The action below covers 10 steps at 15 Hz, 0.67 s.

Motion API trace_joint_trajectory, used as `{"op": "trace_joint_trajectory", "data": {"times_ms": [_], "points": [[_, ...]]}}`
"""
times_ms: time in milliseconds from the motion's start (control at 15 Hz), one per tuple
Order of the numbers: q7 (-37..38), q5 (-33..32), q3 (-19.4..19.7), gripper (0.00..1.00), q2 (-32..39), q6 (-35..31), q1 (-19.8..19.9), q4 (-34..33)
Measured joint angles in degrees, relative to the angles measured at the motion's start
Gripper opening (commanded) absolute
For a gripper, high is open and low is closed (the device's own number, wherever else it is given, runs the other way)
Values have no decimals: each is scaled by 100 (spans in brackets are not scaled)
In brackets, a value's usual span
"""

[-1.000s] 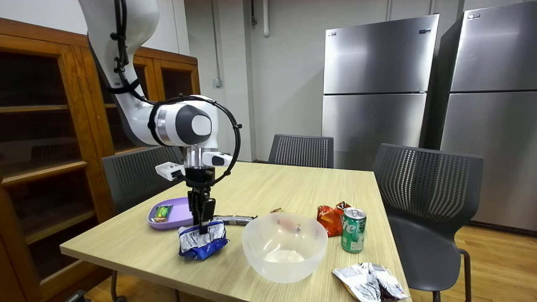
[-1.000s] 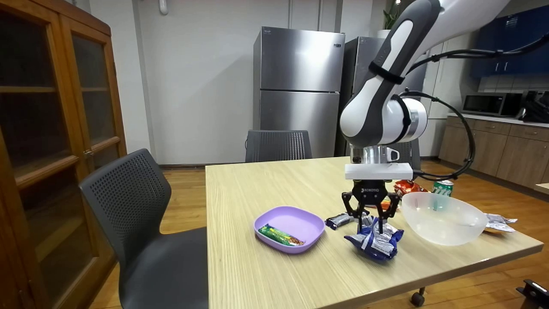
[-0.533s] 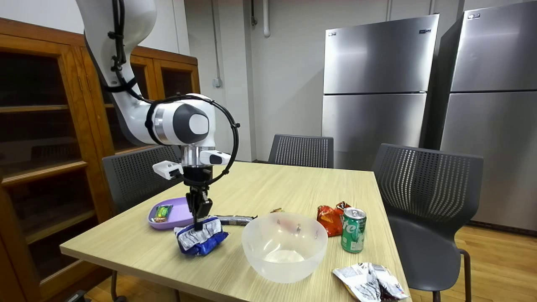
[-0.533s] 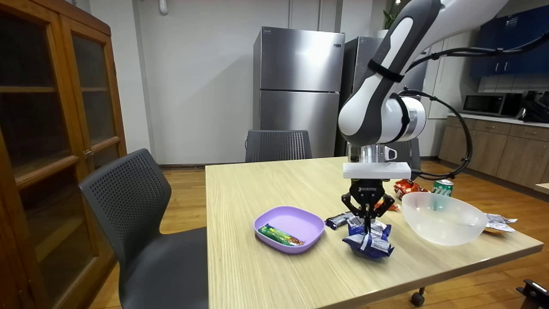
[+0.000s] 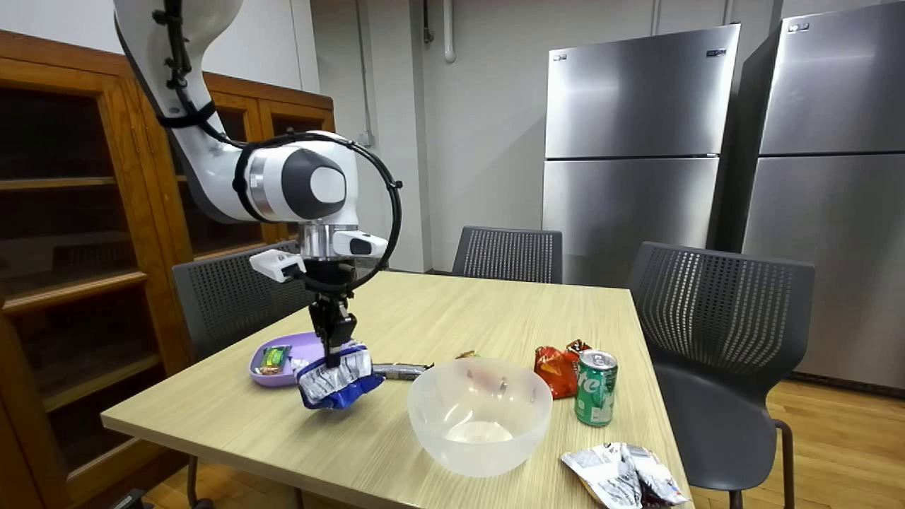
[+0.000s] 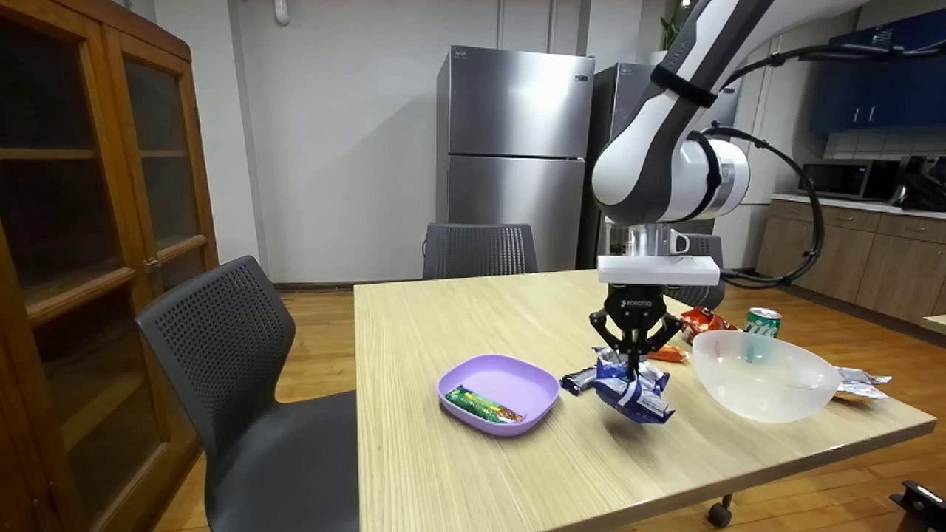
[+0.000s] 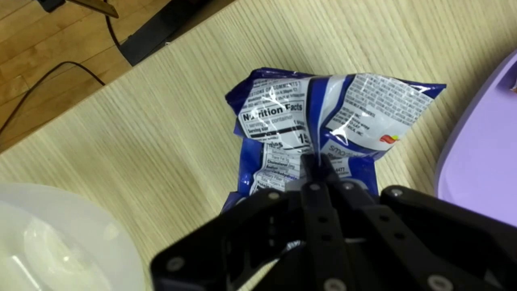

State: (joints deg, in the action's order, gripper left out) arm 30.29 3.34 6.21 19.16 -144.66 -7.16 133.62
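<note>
Blue bag (image 7: pixel 323 113) hangs right below the pincer (image 6: pixel 633 369), which pinches a fold of it tight. It looks just off the worktop (image 6: pixel 443 318); I can't tell its long side. A purple plate (image 6: pixel 510 377) and cloudy bowl (image 6: pixel 768 403) sit on either side. Behind are 2 shiny fridges (image 5: pixel 636 106).

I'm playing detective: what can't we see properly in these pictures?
Blue bag: pinched bit hidden by the gripper, smallest print too tiny, wrist view.
Purple plate: cut off by the wrist view's right edge.
White bowl: cut off by that view's left and bottom edges.
Red bag: partly hidden behind the green can in an exterior view.
</note>
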Motion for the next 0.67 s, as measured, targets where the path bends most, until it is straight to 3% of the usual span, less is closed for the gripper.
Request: {"op": "trace_joint_trajectory", "data": {"times_ms": [667], "points": [[-58,-188,478,0,-725,362,524,133]]}}
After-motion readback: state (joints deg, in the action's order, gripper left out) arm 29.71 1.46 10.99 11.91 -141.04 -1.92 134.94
